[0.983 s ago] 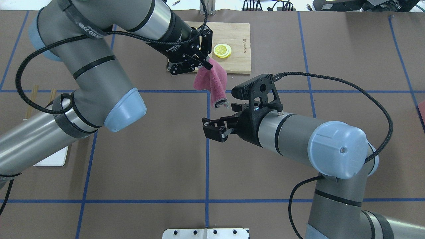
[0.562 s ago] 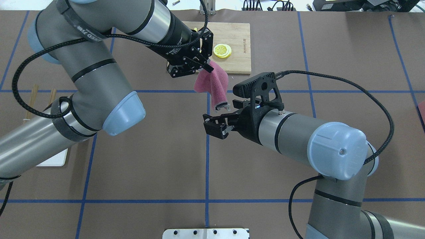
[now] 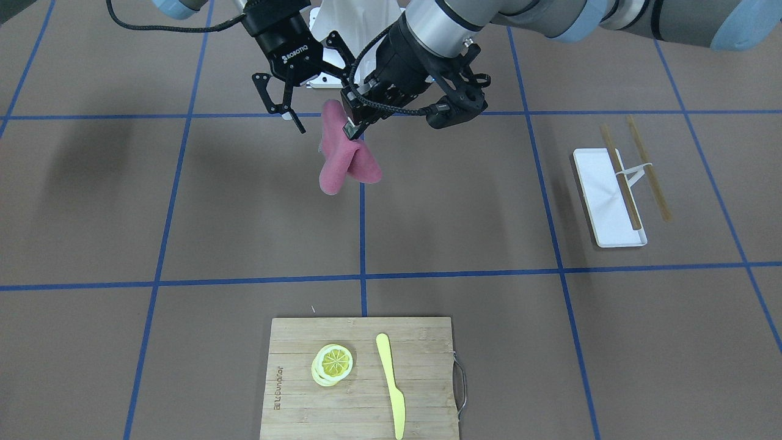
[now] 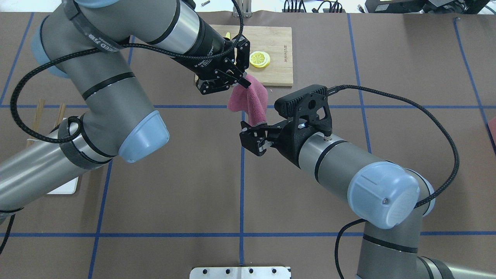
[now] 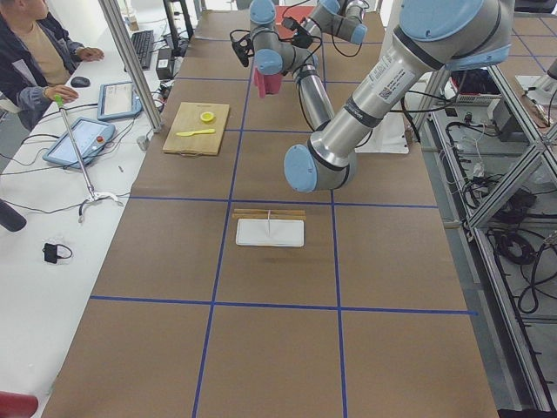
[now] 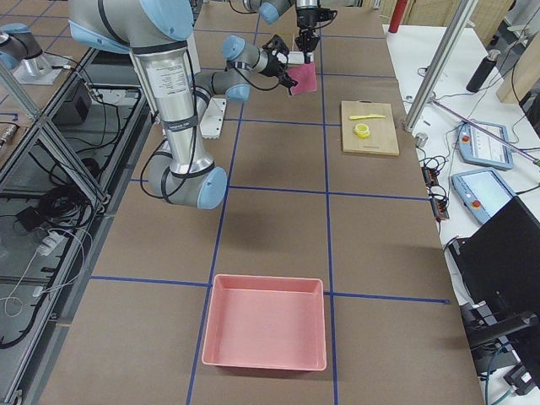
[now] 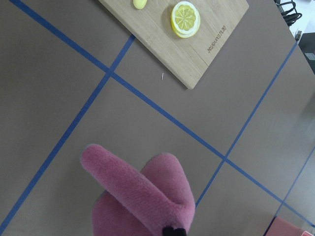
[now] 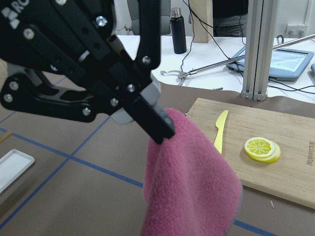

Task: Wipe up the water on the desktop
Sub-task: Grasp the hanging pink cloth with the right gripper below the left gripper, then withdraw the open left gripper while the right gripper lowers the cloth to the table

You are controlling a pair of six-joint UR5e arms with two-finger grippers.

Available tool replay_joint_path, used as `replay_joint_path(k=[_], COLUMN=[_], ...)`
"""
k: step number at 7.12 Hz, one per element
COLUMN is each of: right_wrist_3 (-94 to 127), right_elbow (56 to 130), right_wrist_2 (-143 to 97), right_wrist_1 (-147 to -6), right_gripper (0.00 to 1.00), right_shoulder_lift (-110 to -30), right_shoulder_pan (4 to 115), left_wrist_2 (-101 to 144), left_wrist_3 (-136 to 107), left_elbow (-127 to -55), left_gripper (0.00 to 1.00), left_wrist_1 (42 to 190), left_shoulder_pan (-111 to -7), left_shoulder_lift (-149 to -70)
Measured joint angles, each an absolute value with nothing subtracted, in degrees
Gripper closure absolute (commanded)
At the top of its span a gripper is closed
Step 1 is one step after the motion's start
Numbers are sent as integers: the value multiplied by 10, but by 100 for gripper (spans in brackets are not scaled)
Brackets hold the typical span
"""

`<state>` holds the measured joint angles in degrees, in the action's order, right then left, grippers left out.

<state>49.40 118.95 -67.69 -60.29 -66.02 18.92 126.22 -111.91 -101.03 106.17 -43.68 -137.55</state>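
1. The left hand is pinching the top corner of a pink, fluffy terry cloth, so the cloth hangs in loose folds in the air, clear of the surface below.
2. The broad brown matte desk, marked off by thin blue tape lines, lies under it. I cannot make out any wet patch or sheen on it in any view, so where the water sits is unclear to me.
3. The right hand is beside the upper part of the cloth and has its fingers spread apart. The cloth hangs right by its upper finger, but I cannot tell whether the fabric is actually between the fingers.
4. From the right wrist camera the cloth fills the space straight ahead, with the left hand's black fingers clamped at its top.
5. My reading is that wiping has not begun. This looks like the step of getting the cloth ready, with the second hand lined up to take it.
6. The next move seems to need the right hand to ease forward until the fabric is truly between its fingers, then press them together without tugging the cloth from the other grip.
7. After that, the cloth has to go down flat on the desk, away from the bamboo cutting board and its lemon slices.
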Motion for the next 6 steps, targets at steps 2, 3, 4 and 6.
replay_joint_path(k=[2, 3, 4, 6], right_wrist_3=[496, 499, 501, 502], right_elbow=[1190, 1190, 1191, 1192], right_wrist_2=[-668, -666, -666, -666], right_wrist_1=[-603, -602, -602, -601], right_gripper=[43, 55, 91, 100], right_shoulder_lift=[-659, -658, -658, -658], right_shoulder_pan=[182, 180, 179, 178], left_wrist_2=[1263, 1262, 1262, 1261], left_wrist_3=[-1124, -1126, -1128, -1131], left_elbow=[-1013, -1015, -1018, -1022], left_gripper=[100, 100, 100, 100], left_wrist_1=[1062, 1062, 1062, 1062], left_shoulder_pan=[-435, -432, -430, -426], left_shoulder_lift=[-1375, -1374, -1372, -1371])
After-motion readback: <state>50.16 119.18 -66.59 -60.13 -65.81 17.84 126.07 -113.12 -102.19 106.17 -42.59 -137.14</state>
